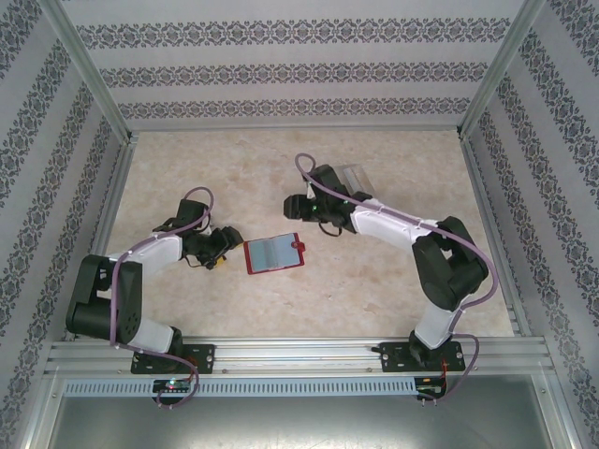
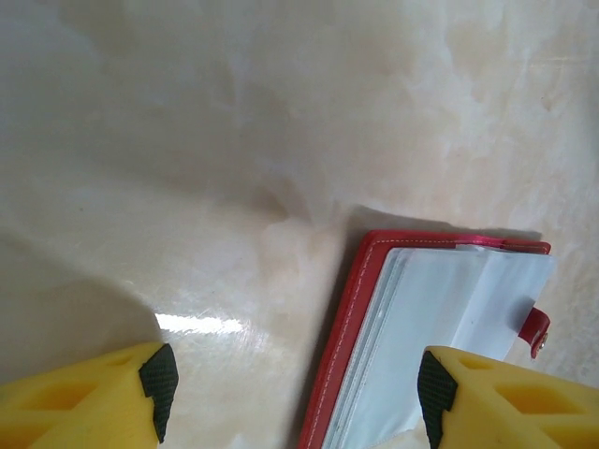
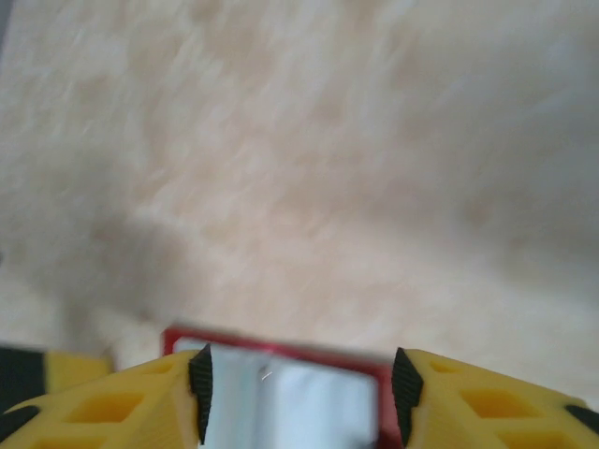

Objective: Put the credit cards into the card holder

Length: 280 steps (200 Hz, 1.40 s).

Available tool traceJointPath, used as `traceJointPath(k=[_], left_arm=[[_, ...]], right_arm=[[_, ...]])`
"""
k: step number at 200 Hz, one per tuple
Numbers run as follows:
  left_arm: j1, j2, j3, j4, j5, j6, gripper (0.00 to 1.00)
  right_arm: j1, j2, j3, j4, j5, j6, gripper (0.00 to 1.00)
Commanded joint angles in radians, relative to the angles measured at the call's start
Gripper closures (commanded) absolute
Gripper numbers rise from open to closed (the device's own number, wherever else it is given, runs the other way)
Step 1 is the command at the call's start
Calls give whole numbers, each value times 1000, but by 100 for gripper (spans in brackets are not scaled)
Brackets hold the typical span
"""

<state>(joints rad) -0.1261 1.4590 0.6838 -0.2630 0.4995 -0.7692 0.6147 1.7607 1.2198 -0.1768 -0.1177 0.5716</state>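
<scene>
Boxed in on three sides by white walls (image 1: 281, 70) banded with dark floral stripes, braced at the back corners by slanting aluminium posts (image 1: 87, 70), floored by a pale beige marbled counter (image 1: 374, 290), edged in front with a slotted aluminium rail (image 1: 299, 355), evenly lit, with one bright glint (image 2: 197, 324) on the glossy surface

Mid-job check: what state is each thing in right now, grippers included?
Red wallet: lying open on the table, snap tab undone.
Credit cards: maybe in the clear case on the table's far side, its contents too small to tell; count unclear.
Card holder: the red wallet; its sleeves look empty.
Left gripper: open, empty, over the wallet's edge.
Right gripper: open, nothing gripped; picture blurred.
</scene>
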Motion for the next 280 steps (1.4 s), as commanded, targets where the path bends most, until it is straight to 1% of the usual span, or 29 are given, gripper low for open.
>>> traceJointPath(k=[1,21,46,61,76,87,102,131,152,171,195,227,248,280], left_arm=[[-30,-46,23,-57,-77,49,29],[-50,-65,33,-86,-115,71,29],[-78,-89,37,-98,-152,86,29],[-95,-93,33,-90,-172,89,29],[-102,-84,46,-104,-164,95,28],[-108,-79,50,-111,-165,97,28],[-113,-78,41,-97,-166,98,28],[-113,-67,61,-126,-165,107,28],[-115,-82,48,-110,-164,102,28],[-115,-87,57,-137,-171,108,28],[-115,-112,37,-127,-180,102,28],[-114,-103,52,-146,-180,108,28],[-115,-104,39,-121,-180,103,28],[-114,-94,51,-136,-176,108,28]], right_arm=[[-31,-17,98,-239,282,-204,39],[-76,-4,147,-281,368,-308,35],[-135,43,215,-331,419,-384,28],[-158,82,255,-353,455,-420,19],[-176,121,297,-386,471,-446,8],[-185,148,330,-405,478,-467,5],[-199,184,362,-418,480,-487,3],[-228,253,426,-448,496,-490,2],[-244,285,458,-455,509,-495,2],[-254,309,474,-463,545,-499,2],[-269,338,484,-466,538,-502,2],[-276,361,492,-476,607,-509,2],[-278,368,501,-478,662,-516,2],[-279,354,500,-478,688,-523,2]])
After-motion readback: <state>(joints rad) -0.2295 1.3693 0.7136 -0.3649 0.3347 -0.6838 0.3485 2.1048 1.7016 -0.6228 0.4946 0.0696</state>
